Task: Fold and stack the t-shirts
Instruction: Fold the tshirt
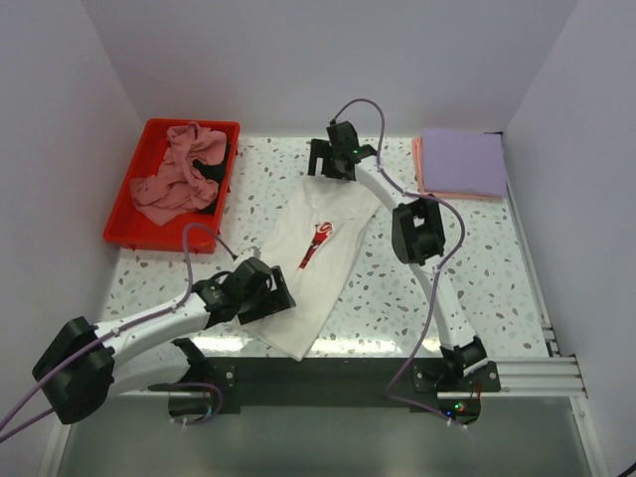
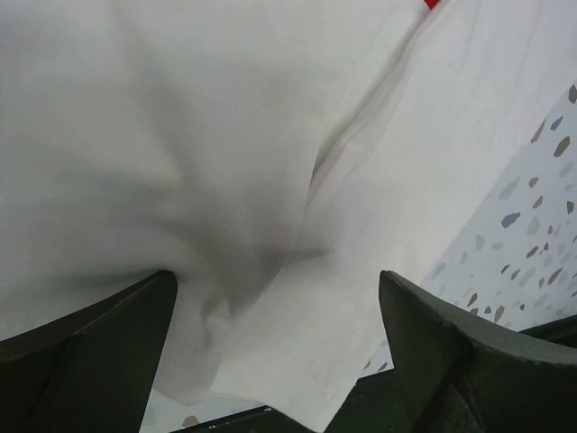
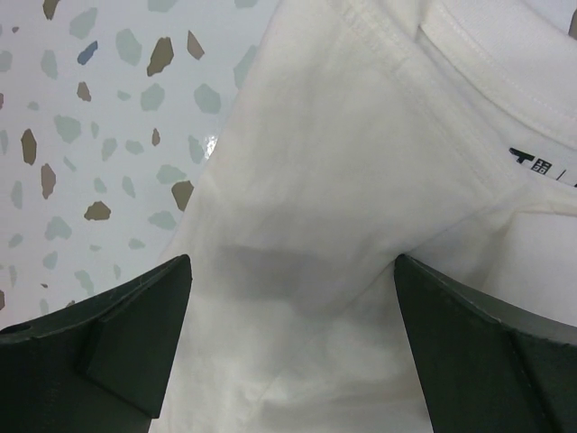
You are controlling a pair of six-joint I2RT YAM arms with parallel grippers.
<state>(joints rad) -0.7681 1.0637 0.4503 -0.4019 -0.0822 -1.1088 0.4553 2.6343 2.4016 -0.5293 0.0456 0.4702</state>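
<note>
A white t-shirt (image 1: pixel 330 266) with a red print (image 1: pixel 318 243) lies folded lengthwise on the speckled table, running diagonally from the back middle to the front edge. My left gripper (image 1: pixel 270 290) is open over its lower left edge, and white cloth (image 2: pixel 270 180) fills the space between the fingers (image 2: pixel 90 361). My right gripper (image 1: pixel 331 167) is open at the shirt's top end. Its fingers (image 3: pixel 135 325) straddle the shoulder beside the collar and label (image 3: pixel 541 167). Dusty-pink t-shirts (image 1: pixel 179 179) and a black one (image 1: pixel 213 159) lie crumpled in the tray.
The red plastic tray (image 1: pixel 124 237) stands at the back left. At the back right a folded lavender t-shirt (image 1: pixel 465 159) rests on a folded salmon-pink one (image 1: pixel 418 164). White walls close in the table on three sides.
</note>
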